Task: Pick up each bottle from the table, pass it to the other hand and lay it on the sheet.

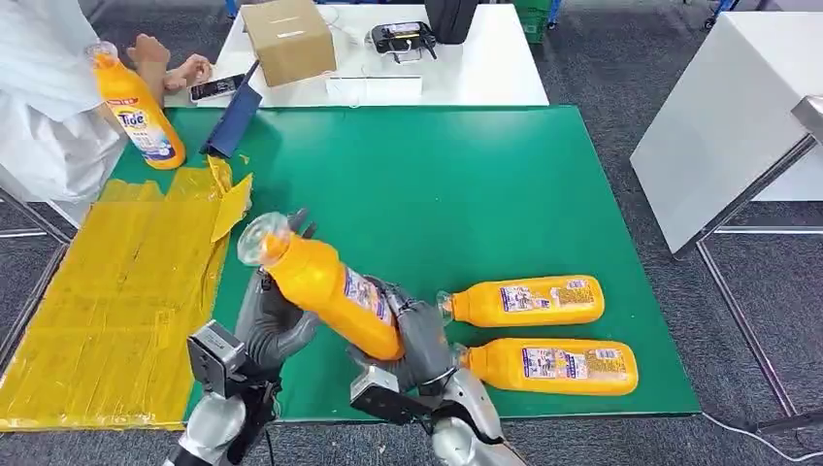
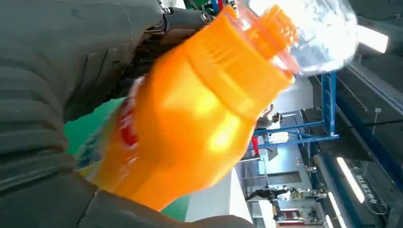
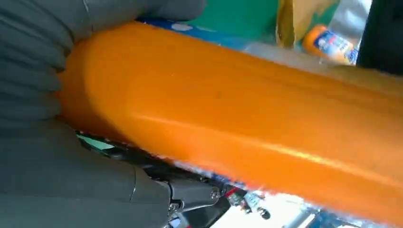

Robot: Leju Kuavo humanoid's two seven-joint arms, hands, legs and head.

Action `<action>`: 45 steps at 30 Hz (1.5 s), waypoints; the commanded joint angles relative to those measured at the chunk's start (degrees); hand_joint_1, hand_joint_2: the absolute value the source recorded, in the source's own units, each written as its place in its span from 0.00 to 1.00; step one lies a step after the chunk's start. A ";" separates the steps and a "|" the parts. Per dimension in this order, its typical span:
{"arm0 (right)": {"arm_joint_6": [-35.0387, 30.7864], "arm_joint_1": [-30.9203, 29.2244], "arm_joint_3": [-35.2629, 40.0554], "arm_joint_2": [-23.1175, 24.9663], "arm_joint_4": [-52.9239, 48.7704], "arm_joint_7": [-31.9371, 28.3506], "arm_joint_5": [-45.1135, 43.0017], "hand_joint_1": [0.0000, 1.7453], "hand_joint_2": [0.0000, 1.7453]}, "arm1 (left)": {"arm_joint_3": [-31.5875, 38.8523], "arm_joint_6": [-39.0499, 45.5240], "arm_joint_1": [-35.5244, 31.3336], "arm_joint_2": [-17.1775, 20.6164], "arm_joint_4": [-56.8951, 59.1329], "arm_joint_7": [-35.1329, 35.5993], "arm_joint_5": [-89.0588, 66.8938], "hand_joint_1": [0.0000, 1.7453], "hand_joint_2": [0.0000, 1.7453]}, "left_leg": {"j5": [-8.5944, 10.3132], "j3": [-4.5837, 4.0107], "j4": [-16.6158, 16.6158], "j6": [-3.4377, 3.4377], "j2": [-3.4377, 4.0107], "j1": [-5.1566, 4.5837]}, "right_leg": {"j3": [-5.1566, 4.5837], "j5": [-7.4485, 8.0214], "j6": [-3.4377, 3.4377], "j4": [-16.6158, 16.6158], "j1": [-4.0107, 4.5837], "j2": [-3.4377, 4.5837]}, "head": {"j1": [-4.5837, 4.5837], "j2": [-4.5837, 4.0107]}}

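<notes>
— How many bottles do you count?

— Four orange ones. Two lie side by side on the green table (image 1: pixel 505 184), the farther bottle (image 1: pixel 526 300) and the nearer bottle (image 1: pixel 551 365); an upright bottle (image 1: pixel 139 110) stands beside the yellow sheet (image 1: pixel 116 291).

— And the fourth?

— The tilted bottle (image 1: pixel 330 289) sits between my hands, clear cap up. My right hand (image 1: pixel 419 342) wraps its base, my left hand (image 1: pixel 272 320) curls round its upper body, probably gripping too.

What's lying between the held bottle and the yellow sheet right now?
Head view: only bare green mat and the left hand lie between the held bottle and the yellow sheet.
</notes>
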 commanded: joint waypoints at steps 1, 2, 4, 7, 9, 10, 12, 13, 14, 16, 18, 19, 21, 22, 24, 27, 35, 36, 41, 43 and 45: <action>-0.47 -3.54 6.44 -0.66 7.43 -0.31 2.90 1.00 1.00 | -2.57 -0.97 -3.69 0.87 3.08 -0.11 0.33 0.00 1.00 | -0.02 0.15 -0.04 -0.03 -0.11 0.03 | 0.17 -0.03 -0.04 -0.05 0.01 0.10 | 0.04 0.00; -1.03 -3.48 6.80 -0.87 6.97 -0.51 3.29 1.00 1.00 | -2.59 -0.97 -3.77 0.84 3.30 -0.11 0.34 0.00 1.00 | -0.05 0.26 -0.05 -0.04 -0.17 0.04 | 0.30 -0.07 -0.06 -0.06 0.01 0.12 | 0.02 0.00; -2.80 -3.31 7.61 -1.32 5.87 -0.94 4.27 1.00 1.00 | -2.49 -0.80 -4.04 0.72 4.01 -0.07 0.25 0.00 1.00 | -0.01 0.16 -0.05 -0.02 -0.16 0.03 | 0.18 -0.04 -0.04 -0.06 0.00 0.05 | 0.07 0.00; -5.02 -2.90 8.56 -2.12 2.97 -1.76 4.20 1.00 1.00 | -2.27 1.23 -4.68 0.42 5.73 0.00 -1.56 0.95 1.00 | -0.01 0.13 -0.03 -0.01 -0.14 0.02 | 0.15 -0.04 -0.03 -0.04 -0.01 0.03 | 0.02 0.00; -4.94 -2.79 8.71 -2.28 2.28 -1.73 4.20 1.00 1.00 | -2.30 1.29 -4.88 0.34 6.27 -0.03 -1.61 0.95 1.00 | -0.02 0.17 -0.05 -0.01 -0.18 0.01 | 0.20 -0.06 -0.03 -0.05 -0.02 0.03 | 0.04 0.00; -4.94 -2.79 8.71 -2.28 2.28 -1.73 4.20 1.00 1.00 | -2.30 1.29 -4.88 0.34 6.27 -0.03 -1.61 0.95 1.00 | 0.00 0.09 -0.04 -0.01 -0.12 0.02 | 0.12 -0.03 -0.02 -0.05 -0.01 0.04 | 0.05 0.00; -4.94 -2.79 8.71 -2.28 2.28 -1.73 4.20 1.00 1.00 | -2.30 1.29 -4.88 0.34 6.27 -0.03 -1.61 0.95 1.00 | -0.03 0.16 -0.03 -0.02 -0.15 0.02 | 0.19 -0.05 -0.04 -0.04 -0.01 0.06 | 0.04 0.00; -4.94 -2.79 8.71 -2.28 2.28 -1.73 4.20 1.00 1.00 | -2.30 1.29 -4.88 0.34 6.27 -0.03 -1.61 0.95 1.00 | -0.02 0.14 -0.03 -0.02 -0.16 0.02 | 0.17 -0.05 -0.04 -0.04 -0.01 0.04 | 0.04 0.00; -7.53 -2.40 8.54 -2.46 0.79 -3.46 3.81 1.00 1.00 | -1.67 5.17 -4.99 -0.21 7.24 1.00 -4.67 1.00 1.00 | -0.08 0.28 -0.03 -0.04 -0.23 0.04 | 0.33 -0.11 -0.06 -0.05 -0.01 0.09 | 0.04 0.00; -8.02 -1.71 8.34 -3.24 -2.71 -2.62 3.49 1.00 1.00 | -1.01 6.85 -5.71 -0.55 9.25 0.14 -5.24 1.00 1.00 | -0.03 0.16 -0.03 -0.02 -0.19 0.02 | 0.20 -0.07 -0.04 -0.04 -0.01 0.02 | 0.04 0.00; -8.28 -1.13 7.54 -3.57 -4.71 -1.87 2.89 1.00 1.00 | -0.41 7.48 -5.95 -0.47 9.63 -0.23 -5.37 1.00 1.00 | -0.06 0.25 -0.02 -0.03 -0.28 0.03 | 0.30 -0.12 -0.05 -0.03 -0.02 0.03 | 0.04 0.00; -8.15 -0.99 7.26 -3.81 -5.46 -1.63 2.76 1.00 1.00 | -0.24 7.39 -6.03 -0.34 9.64 -0.12 -5.35 1.00 1.00 | -0.03 0.15 -0.02 -0.02 -0.19 0.01 | 0.19 -0.07 -0.04 -0.03 -0.02 0.03 | 0.04 0.00; -8.21 -0.63 6.54 -3.90 -6.21 -1.34 2.47 1.00 1.00 | 0.16 8.20 -5.94 -0.27 9.24 -0.36 -5.92 1.00 1.00 | -0.08 0.26 -0.01 -0.02 -0.16 0.03 | 0.29 -0.10 -0.05 -0.03 -0.01 0.14 | 0.02 0.00; -8.92 -0.04 5.27 -3.84 -7.52 -1.13 1.72 1.00 1.00 | 0.51 9.32 -5.97 -0.04 8.86 -0.59 -6.91 1.00 1.00 | -0.01 0.11 -0.04 -0.01 -0.11 0.00 | 0.13 -0.03 -0.03 -0.04 -0.02 0.08 | 0.07 0.00; -10.14 1.39 2.39 -4.31 -11.54 -1.55 -0.34 0.09 1.00 | 1.54 11.58 -6.22 0.57 8.08 -0.45 -9.05 1.00 1.00 | -0.09 0.23 0.02 -0.03 -0.18 0.02 | 0.27 -0.11 -0.06 0.01 -0.02 0.14 | 0.04 0.00; -13.42 4.53 -3.09 -5.47 -20.85 -4.30 -4.14 0.00 1.00 | 4.24 14.96 -7.72 2.23 7.58 0.87 -12.56 1.00 1.00 | -0.08 0.16 0.04 -0.03 -0.20 -0.01 | 0.20 -0.12 -0.05 0.06 -0.04 0.09 | 0.07 0.00; -13.37 6.99 -6.62 -5.80 -26.58 -5.12 -5.55 0.00 1.00 | 7.23 16.15 -9.29 2.81 7.74 2.14 -14.47 1.00 1.00 | -0.02 0.12 -0.02 -0.01 -0.15 0.02 | 0.13 -0.05 -0.03 -0.01 -0.01 0.06 | 0.04 0.00; -15.06 7.97 -8.72 -4.93 -27.85 -7.25 -6.69 0.00 1.00 | 7.55 20.02 -10.22 3.52 8.46 3.13 -19.21 1.00 1.00 | -0.01 0.09 -0.02 -0.01 -0.08 0.02 | 0.09 -0.02 -0.02 -0.02 -0.01 0.10 | 0.04 0.00; -15.06 13.03 -18.11 -8.97 -38.74 -4.41 0.28 0.00 1.00 | 13.06 27.78 -18.54 10.29 16.67 20.01 -60.09 1.00 1.00 | 0.02 0.04 0.03 -0.03 -0.31 0.05 | 0.09 -0.07 -0.05 0.03 0.01 -0.11 | 0.07 0.00; -10.24 13.45 -19.99 -11.57 -38.61 0.91 7.76 0.00 1.00 | 13.67 26.76 -19.99 13.28 21.86 27.35 -81.02 1.00 1.00 | -0.02 0.19 0.02 -0.05 -0.27 0.05 | 0.24 -0.08 -0.07 0.02 0.00 0.00 | 0.04 0.00; -9.57 13.39 -20.67 -11.93 -37.68 1.89 9.24 0.00 1.00 | 13.85 28.33 -19.62 13.67 23.85 27.41 -83.12 1.00 1.00 | -0.01 0.32 -0.07 -0.04 -0.22 0.01 | 0.35 -0.06 -0.07 -0.04 -0.04 0.08 | 0.07 0.00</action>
